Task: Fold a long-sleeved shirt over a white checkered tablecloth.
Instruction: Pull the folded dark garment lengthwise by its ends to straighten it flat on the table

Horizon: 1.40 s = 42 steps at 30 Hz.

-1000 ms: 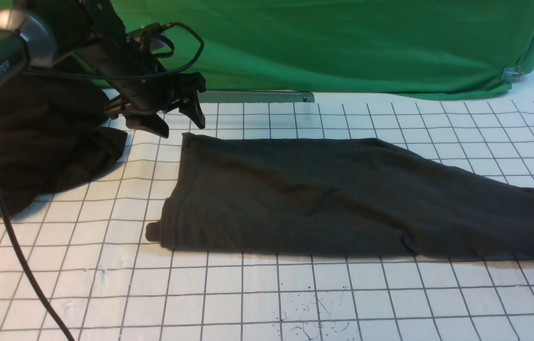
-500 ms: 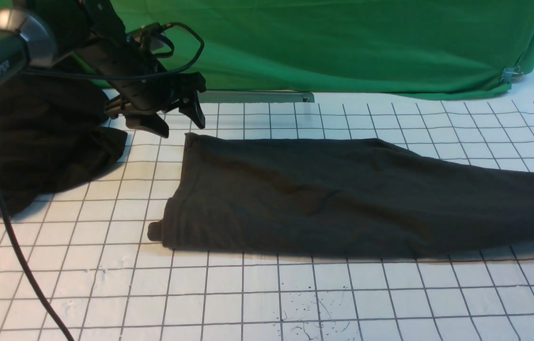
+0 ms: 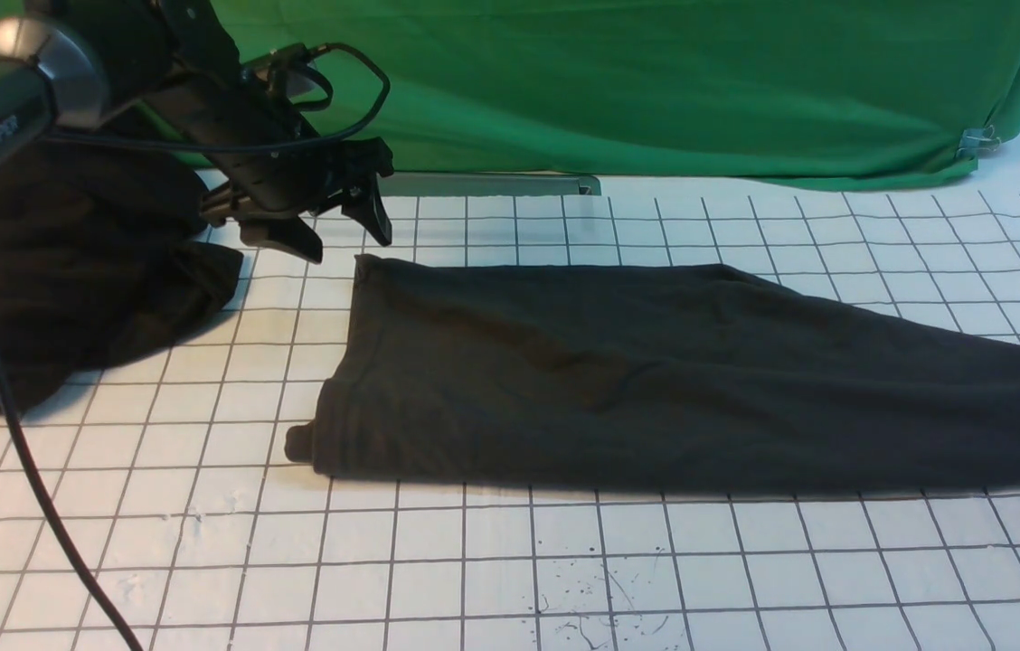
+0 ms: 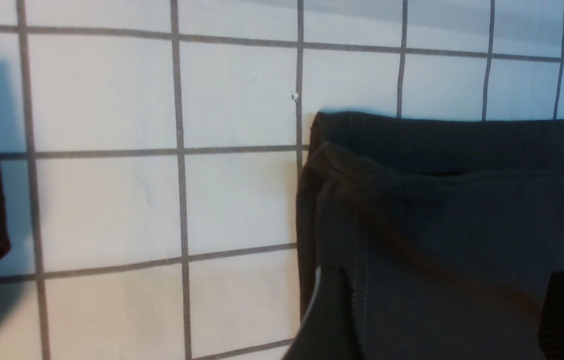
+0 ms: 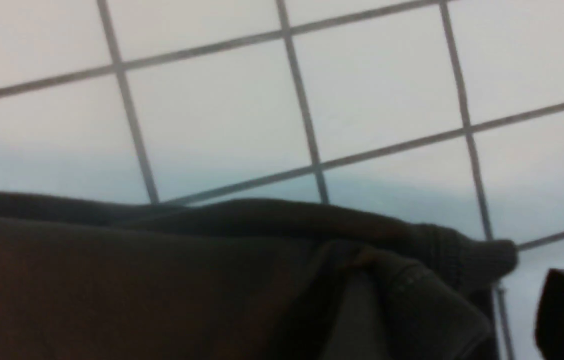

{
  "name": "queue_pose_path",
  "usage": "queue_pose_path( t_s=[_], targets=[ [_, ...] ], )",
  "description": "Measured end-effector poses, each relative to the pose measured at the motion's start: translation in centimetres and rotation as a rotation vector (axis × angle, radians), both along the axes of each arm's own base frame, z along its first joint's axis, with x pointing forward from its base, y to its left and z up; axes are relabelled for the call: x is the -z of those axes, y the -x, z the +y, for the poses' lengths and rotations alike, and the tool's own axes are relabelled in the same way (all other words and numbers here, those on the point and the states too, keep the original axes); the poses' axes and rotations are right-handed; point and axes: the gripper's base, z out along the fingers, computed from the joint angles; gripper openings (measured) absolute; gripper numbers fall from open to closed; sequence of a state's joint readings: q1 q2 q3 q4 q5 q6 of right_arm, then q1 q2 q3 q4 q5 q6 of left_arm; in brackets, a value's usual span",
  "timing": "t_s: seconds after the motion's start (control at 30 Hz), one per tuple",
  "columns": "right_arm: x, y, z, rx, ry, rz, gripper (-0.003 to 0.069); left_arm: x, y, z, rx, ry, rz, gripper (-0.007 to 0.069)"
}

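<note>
Shirt point(image 3: 655, 380) corner near left end effector point(image 3: 343, 235), jaws apart; right end effector point(image 5: 459, 300) likewise apart.

Left tool point(image 3: 347, 244) hovering, jaws wide apart; right tool point(image 5: 462, 305) jaws apart.

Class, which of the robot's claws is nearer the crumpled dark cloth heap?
Left. The left claw hovers just right of the heap; the right claw is out of the front view, by an edge of the shirt.

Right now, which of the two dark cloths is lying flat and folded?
The long-sleeved shirt in the middle of the checkered tablecloth, a long flat band. The other dark cloth sits crumpled at the far left.
</note>
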State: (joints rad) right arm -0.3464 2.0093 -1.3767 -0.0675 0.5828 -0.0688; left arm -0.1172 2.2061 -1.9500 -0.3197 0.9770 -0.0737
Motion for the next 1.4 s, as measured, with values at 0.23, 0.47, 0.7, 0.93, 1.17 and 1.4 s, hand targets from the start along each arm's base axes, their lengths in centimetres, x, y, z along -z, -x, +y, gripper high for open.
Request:
queue_pose_path(
  t_s=[0.23,0.47,0.7,0.93,1.17,1.4],
  targets=[
    [-4.6,0.3,-0.2,0.031,-0.002,0.068,0.0549,0.0,0.0,0.0,0.000,0.000,0.000,0.0509],
    [-2.9,1.1,0.1,0.056,-0.047,0.174,0.0552,0.0,0.0,0.0,0.000,0.001,0.000,0.0509],
    [1.3,0.6,0.0,0.044,-0.063,0.215,0.0540,0.0,0.0,0.0,0.000,0.001,0.000,0.0509],
    [1.6,0.3,0.2,0.030,-0.077,0.201,0.0107,0.1,0.5,-0.2,0.042,0.011,0.044,0.0436],
    [-0.9,0.8,-0.5,0.006,-0.014,0.165,0.0013,-0.9,1.9,-0.3,0.129,-0.003,0.126,0.0147],
    [-9.3,2.6,-2.3,0.093,0.034,0.040,0.0013,-5.7,3.6,0.9,0.151,-0.034,0.050,0.0003]
  ],
)
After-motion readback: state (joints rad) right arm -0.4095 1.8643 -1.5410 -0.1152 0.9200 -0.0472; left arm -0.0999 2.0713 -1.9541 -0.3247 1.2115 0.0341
